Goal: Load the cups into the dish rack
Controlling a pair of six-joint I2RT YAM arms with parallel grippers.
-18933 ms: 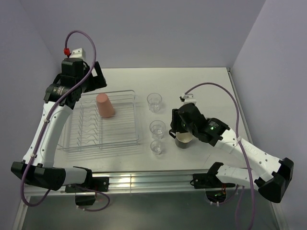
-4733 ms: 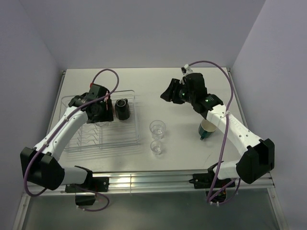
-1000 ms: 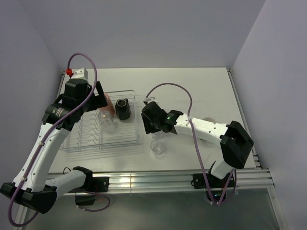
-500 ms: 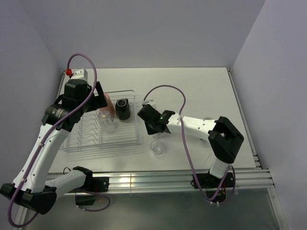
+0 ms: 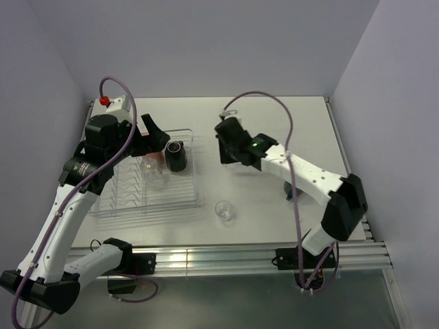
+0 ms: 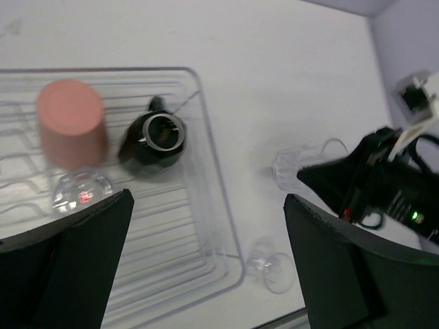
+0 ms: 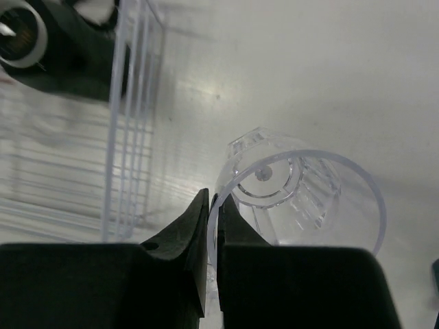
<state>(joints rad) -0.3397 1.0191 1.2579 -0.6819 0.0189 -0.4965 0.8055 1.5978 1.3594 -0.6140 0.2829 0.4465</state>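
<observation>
The clear dish rack (image 5: 188, 200) lies at the left. It holds a salmon-orange cup (image 6: 70, 122), a standing black mug (image 5: 175, 155) and a clear tumbler (image 6: 81, 190). My left gripper (image 5: 155, 134) hovers above the rack's far part, open and empty. My right gripper (image 7: 213, 205) is shut on the rim of a second clear tumbler (image 7: 295, 192), held off the table just right of the rack (image 7: 130, 137). A third clear tumbler (image 5: 224, 210) stands on the table in front. The dark green mug (image 5: 291, 196) is mostly hidden behind the right forearm.
The right arm's forearm (image 5: 309, 178) stretches across the table's right half. A purple cable loops above each arm. Walls close in the table at the back and both sides.
The right gripper shut on the tumbler beside the rack and carried it toward the back. The left gripper stayed open above the rack.
</observation>
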